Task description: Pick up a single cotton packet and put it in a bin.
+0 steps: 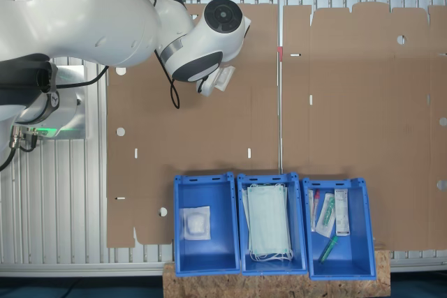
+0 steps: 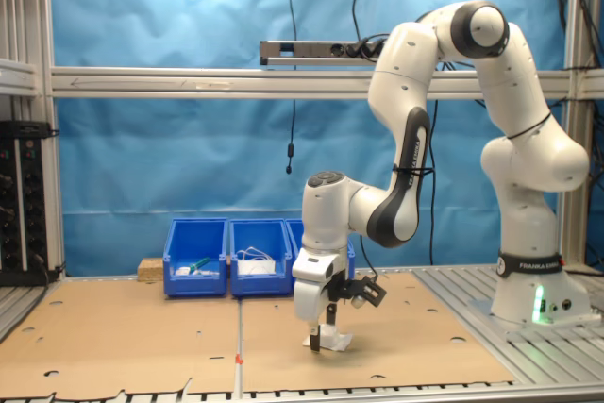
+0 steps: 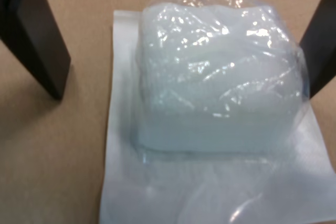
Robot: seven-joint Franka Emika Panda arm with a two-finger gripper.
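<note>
Right under the wrist camera lies the cotton packet (image 3: 210,114) – a puffy white pad in shiny clear wrap, flat on the brown cardboard (image 1: 349,102) that covers the table. Two dark fingers (image 3: 37,35) stand one on each side of it, wide apart and not touching it, so the end effector (image 2: 325,335) is open and holds nothing. In the second exterior view it hangs low, just over the packet.

Three blue bins sit in a row, well away from the packet. The bin (image 1: 206,222) at the first exterior view's left has one packet in it. The middle bin (image 1: 272,222) holds pale green masks, and the third bin (image 1: 338,227) holds syringes and flat wrapped packets.

What could go wrong? The wrap looks slippery and the pad looks soft – I think the fingers could slide off or only pinch the thin edge. Then the packet might drop on the way to the bin.
</note>
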